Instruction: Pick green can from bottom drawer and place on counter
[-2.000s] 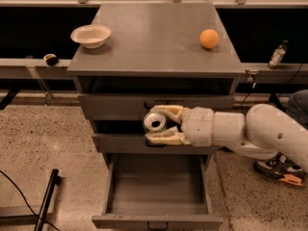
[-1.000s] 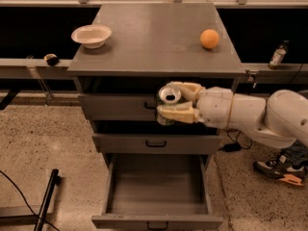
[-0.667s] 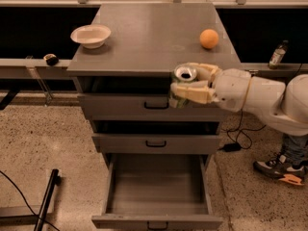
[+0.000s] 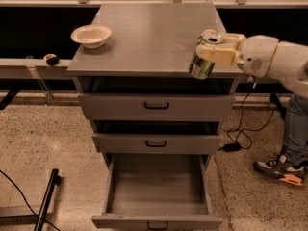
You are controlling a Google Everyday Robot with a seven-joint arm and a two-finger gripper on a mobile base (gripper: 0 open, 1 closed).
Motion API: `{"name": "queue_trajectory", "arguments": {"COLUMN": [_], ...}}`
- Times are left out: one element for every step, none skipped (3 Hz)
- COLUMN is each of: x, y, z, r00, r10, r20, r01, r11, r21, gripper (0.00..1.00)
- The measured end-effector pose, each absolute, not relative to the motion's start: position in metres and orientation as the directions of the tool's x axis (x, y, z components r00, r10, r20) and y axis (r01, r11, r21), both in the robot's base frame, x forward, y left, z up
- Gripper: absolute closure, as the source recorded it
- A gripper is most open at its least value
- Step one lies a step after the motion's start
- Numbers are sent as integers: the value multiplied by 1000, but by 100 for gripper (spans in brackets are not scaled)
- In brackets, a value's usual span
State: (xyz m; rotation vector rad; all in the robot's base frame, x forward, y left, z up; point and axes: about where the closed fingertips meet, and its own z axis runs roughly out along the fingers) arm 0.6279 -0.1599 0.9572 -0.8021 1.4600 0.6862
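Lift complete, placement outstanding. The hand (image 4: pixel 215 46) is clenched on the green can (image 4: pixel 201 67), one finger across the near side and one across the far side, and holds it tilted at the front right corner of the worktop (image 4: pixel 154 32). Two seconds ago the same hand held the can in front of the middle drawer; one second ago it was level with the top drawer; it has since risen and moved right, up to worktop height. The can's lower part shows against the worktop's front edge, so it appears to hang at the edge and not to rest on the surface; contact cannot be confirmed from this view. The bottom drawer (image 4: pixel 156 221) stands pulled out with nothing visible inside it, which agrees with the can having been taken from it. Judgement: the pick is done; what is left is to carry the can inward over the surface, bring it upright, set it down and let go. The orange seen earlier at the right rear of the worktop does not show now, presumably hidden behind the hand and can, and could be knocked. A bowl (image 4: pixel 91 35) sits at the left, well apart. Markings: the can's printing is green and pale, but no brand or wording can be read.
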Motion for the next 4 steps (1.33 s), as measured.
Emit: {"name": "queue_trajectory", "arguments": {"x": [664, 698, 719, 735], "y": [-190, -220, -230, -228], "z": [976, 982, 972, 940], "r00": [-16, -27, -43, -58], "r10": [-88, -86, -88, -96], "r20": [-996, -996, -995, -994], "r01": [-775, -740, -733, -744], "r11": [630, 672, 680, 668], "r21": [-43, -38, -29, -21], "gripper": [100, 74, 50, 26]}}
